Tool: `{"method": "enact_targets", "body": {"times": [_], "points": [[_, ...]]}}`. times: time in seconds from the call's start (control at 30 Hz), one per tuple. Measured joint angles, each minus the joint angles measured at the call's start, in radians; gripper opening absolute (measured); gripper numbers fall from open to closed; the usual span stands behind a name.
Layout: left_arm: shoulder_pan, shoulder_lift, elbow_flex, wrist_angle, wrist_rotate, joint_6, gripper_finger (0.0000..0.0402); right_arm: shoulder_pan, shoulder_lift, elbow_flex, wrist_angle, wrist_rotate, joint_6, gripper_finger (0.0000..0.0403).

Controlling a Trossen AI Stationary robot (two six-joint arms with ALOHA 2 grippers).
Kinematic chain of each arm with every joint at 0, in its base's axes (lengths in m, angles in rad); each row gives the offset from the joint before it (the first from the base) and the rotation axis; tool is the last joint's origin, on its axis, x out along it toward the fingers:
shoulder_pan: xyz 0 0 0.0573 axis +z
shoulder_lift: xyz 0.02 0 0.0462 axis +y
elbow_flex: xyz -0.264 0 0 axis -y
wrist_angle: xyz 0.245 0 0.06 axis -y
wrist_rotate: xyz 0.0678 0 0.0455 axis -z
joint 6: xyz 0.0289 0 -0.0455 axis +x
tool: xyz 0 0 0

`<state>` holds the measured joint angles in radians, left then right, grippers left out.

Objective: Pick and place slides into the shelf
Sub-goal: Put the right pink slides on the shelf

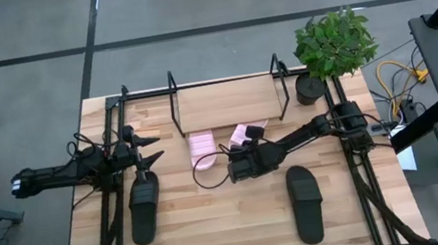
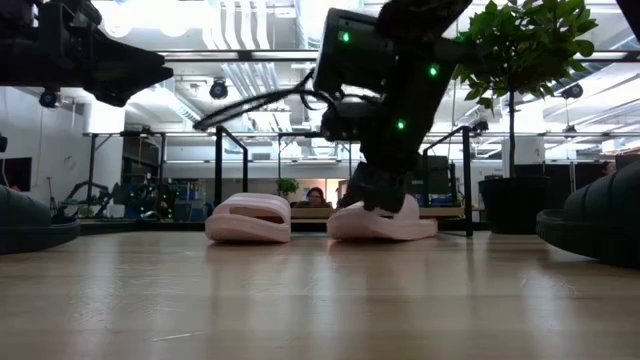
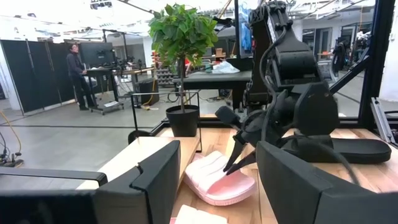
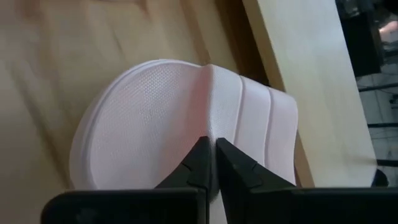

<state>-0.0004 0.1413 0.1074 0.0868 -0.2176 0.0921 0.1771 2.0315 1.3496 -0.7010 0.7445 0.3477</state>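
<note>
Right gripper (image 4: 211,158) has its two dark fingertips pinched nearly together on the strap edge of a pink slide (image 4: 186,118), the one lying angled just in front of the shelf (image 1: 224,100). From above, this slide (image 1: 248,133) sits right at the front edge of the shelf's wooden board, and the second pink slide (image 1: 202,148) lies just beside it toward the left arm. At table height the gripped slide (image 2: 385,222) looks flat on the wood or barely lifted; which, I cannot tell. Two black slides lie nearer the front of the table, one (image 1: 145,207) below the left gripper (image 1: 150,149), one (image 1: 306,202) on the right, with bare wood between them. Left gripper hangs spread open, holding nothing, near the shelf's left end. Beyond the shelf's right end stands a potted plant (image 1: 333,44).
</note>
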Motion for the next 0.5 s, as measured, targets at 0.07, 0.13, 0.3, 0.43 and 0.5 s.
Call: {"method": "enact_targets", "body": {"times": [0.07, 0.13, 0.3, 0.43, 0.5], "points": [[0.0, 0.0, 0.0, 0.0, 0.0, 0.0, 0.0196, 0.017, 0.0, 0.022, -0.016, -0.011, 0.0, 0.001], [0.0, 0.0, 0.0, 0.0, 0.0, 0.0, 0.0196, 0.033, 0.0, 0.042, -0.034, -0.015, 0.0, 0.0009], [0.0, 0.0, 0.0, 0.0, 0.0, 0.0, 0.0196, 0.064, -0.001, 0.092, -0.095, -0.014, 0.003, 0.0009], [0.0, 0.001, 0.0, 0.0, 0.0, 0.0, 0.0196, 0.084, -0.012, 0.133, -0.156, -0.015, 0.046, 0.0009], [0.0, 0.001, 0.0, 0.0, 0.0, 0.0, 0.0196, 0.094, -0.024, 0.142, -0.165, -0.015, 0.051, 0.0009]]}}
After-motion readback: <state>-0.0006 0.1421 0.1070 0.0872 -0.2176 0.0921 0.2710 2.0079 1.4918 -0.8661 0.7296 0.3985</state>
